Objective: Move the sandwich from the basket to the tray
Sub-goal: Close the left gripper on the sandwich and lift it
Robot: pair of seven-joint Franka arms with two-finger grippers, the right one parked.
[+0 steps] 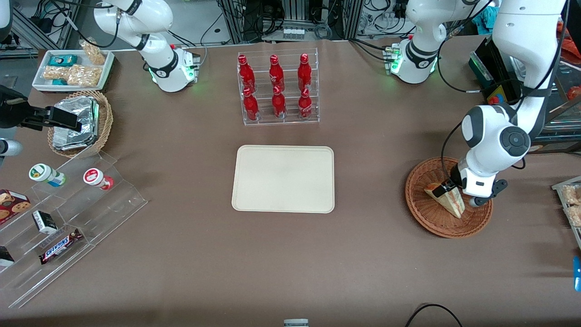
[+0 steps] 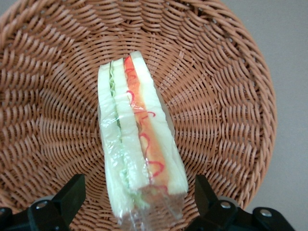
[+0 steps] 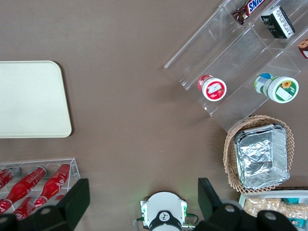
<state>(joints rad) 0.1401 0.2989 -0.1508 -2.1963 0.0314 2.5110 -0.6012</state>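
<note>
Lying in the basket [image 2: 231, 72], clear-wrapped sandwich [image 2: 137, 139], white bread, orange-green filling, pincer [image 2: 139, 199] spread astride it

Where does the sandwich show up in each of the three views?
Front view: the sandwich lies in the basket, under the gripper.
Left wrist view: the sandwich lies between the open gripper fingers.
Right wrist view: not in it.
Shared landmark: the basket's reddish-brown weave.
</note>
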